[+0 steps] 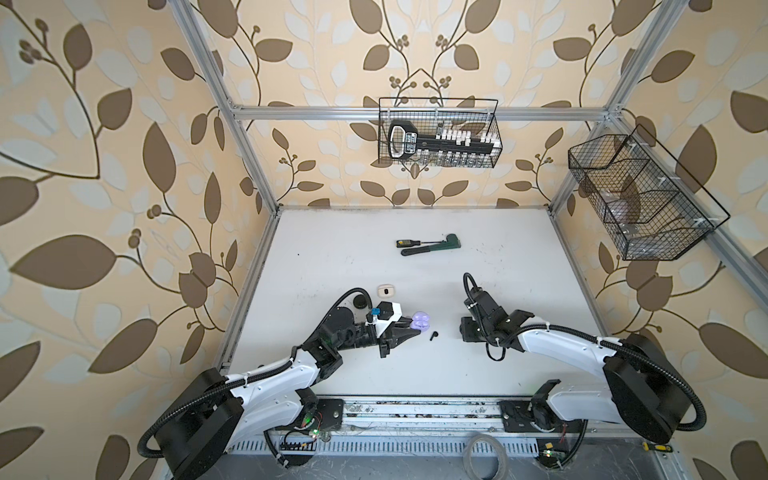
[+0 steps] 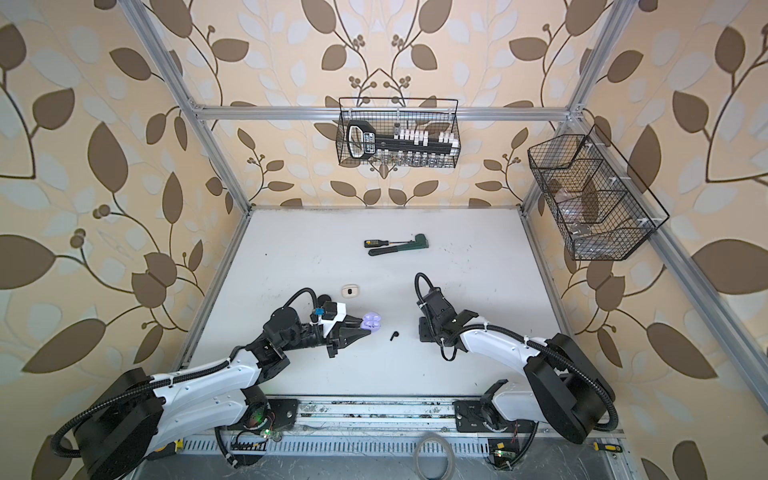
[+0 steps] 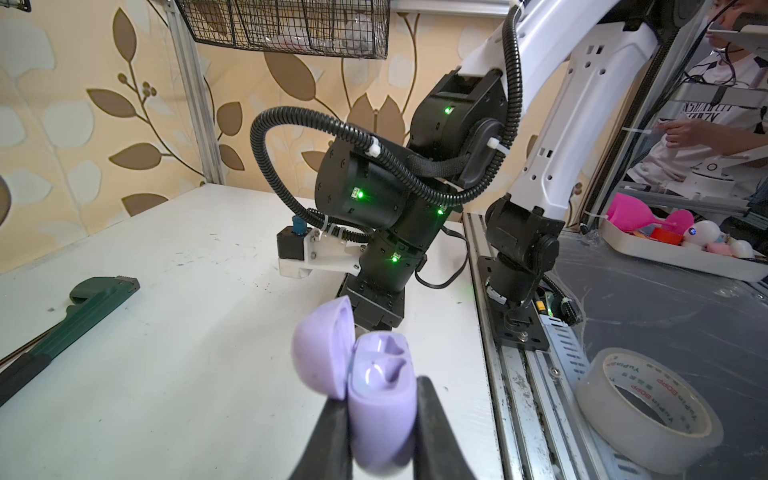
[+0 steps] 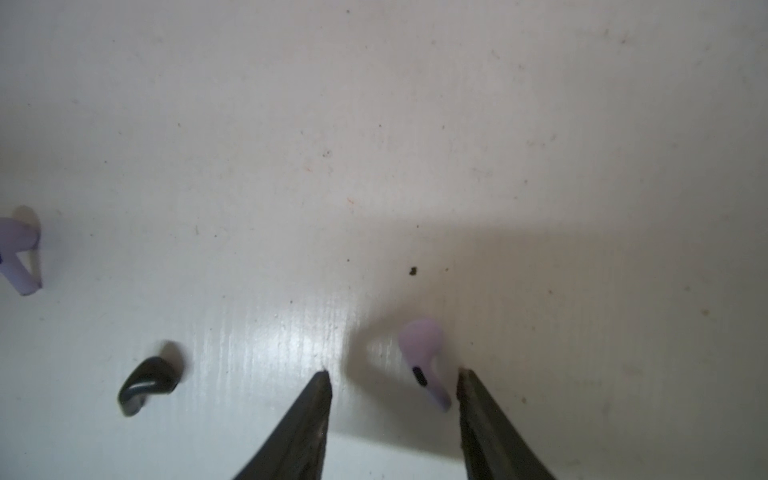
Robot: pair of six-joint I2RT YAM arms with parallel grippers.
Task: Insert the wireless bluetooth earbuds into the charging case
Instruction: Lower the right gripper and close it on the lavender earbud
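One lavender earbud (image 4: 422, 357), r. wrist cam only, lies inside parted r. claw (image 4: 395, 373); l. claw (image 3: 378, 390) clamps case (image 3: 374, 428).

Beige wallpaper (image 1: 104, 199), brown leaf print; silver metal frame (image 1: 311, 111); white tabletop (image 1: 332, 266); back wire basket (image 1: 440, 163); side wire basket (image 1: 665, 245).

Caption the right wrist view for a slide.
Open right gripper straddles a lavender earbud on the table; a black earbud lies nearby.
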